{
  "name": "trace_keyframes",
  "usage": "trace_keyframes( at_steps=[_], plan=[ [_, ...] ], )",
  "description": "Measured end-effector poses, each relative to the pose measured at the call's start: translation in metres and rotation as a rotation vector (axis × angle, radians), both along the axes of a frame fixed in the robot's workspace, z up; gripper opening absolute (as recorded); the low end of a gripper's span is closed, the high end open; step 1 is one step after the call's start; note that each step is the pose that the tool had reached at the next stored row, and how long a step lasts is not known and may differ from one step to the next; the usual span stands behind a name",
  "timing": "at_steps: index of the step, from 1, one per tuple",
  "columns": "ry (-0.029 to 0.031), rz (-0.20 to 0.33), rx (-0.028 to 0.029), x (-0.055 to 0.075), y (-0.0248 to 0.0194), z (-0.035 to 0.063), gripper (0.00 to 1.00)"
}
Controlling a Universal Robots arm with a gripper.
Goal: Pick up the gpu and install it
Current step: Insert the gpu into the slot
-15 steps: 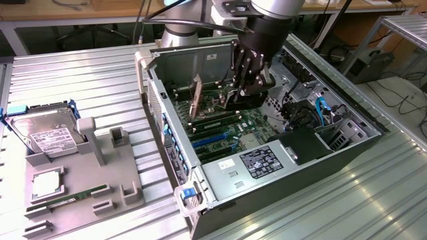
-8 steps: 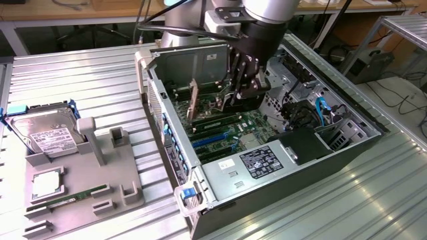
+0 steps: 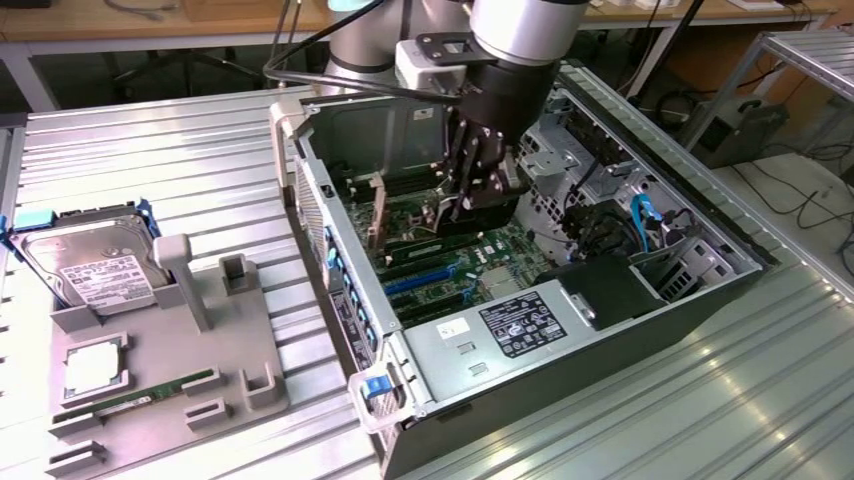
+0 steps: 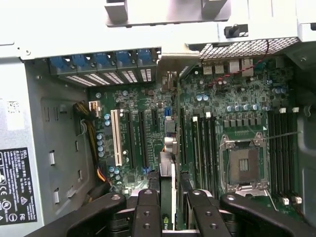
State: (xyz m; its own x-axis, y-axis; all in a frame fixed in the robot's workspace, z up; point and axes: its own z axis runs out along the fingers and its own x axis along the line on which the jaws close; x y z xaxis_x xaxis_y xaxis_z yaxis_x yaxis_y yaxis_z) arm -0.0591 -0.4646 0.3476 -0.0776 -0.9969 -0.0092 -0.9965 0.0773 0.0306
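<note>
Tool [image 4: 169,186] tight on gpu [image 4: 169,148] inside case [image 4: 54,123]

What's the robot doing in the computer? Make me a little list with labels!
pincer: inside the open computer case, shut on the card
card: upright, seen edge-on, above the green board
card pushed in: cannot tell
hard drive: on the gray stand outside the case
memory stick: lying on the same stand

Ext cam high over case [image 3: 367,135]; wrist cam close above its mobo [image 4: 148,98].
</note>
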Motion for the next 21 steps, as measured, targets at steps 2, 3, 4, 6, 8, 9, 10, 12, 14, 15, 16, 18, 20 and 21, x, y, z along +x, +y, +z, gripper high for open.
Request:
trace_keyframes(
  at_steps=[2, 3, 4, 6, 8, 9, 10, 12, 14, 15, 16, 18, 20, 21],
  plan=[
    [-0.0006, 0.006, 0.0000, -0.002, 0.0000, -0.0033, 0.26],
    [-0.0009, 0.008, 0.0000, -0.003, 0.0000, -0.0046, 0.26],
    [-0.0014, 0.012, 0.0000, -0.004, 0.0000, -0.0067, 0.26],
    [-0.0026, 0.019, -0.0001, -0.005, 0.0000, -0.0096, 0.26],
    [-0.0065, 0.035, 0.0000, -0.007, 0.0000, -0.0150, 0.26],
    [-0.0078, 0.042, 0.0000, -0.008, 0.0003, -0.0179, 0.26],
    [-0.0094, 0.048, -0.0003, -0.008, 0.0017, -0.0206, 0.26],
    [-0.0116, 0.052, -0.0002, -0.008, 0.0044, -0.0242, 0.26],
    [-0.0131, 0.053, 0.0000, -0.008, 0.0060, -0.0277, 0.26],
    [-0.0135, 0.053, 0.0000, -0.009, 0.0067, -0.0298, 0.26],
    [-0.0136, 0.053, -0.0002, -0.009, 0.0071, -0.0316, 0.26],
    [-0.0137, 0.054, -0.0003, -0.010, 0.0076, -0.0350, 0.26],
    [-0.0138, 0.054, -0.0003, -0.012, 0.0078, -0.0384, 0.26],
    [-0.0138, 0.055, -0.0003, -0.012, 0.0079, -0.0392, 0.26]
  ],
)
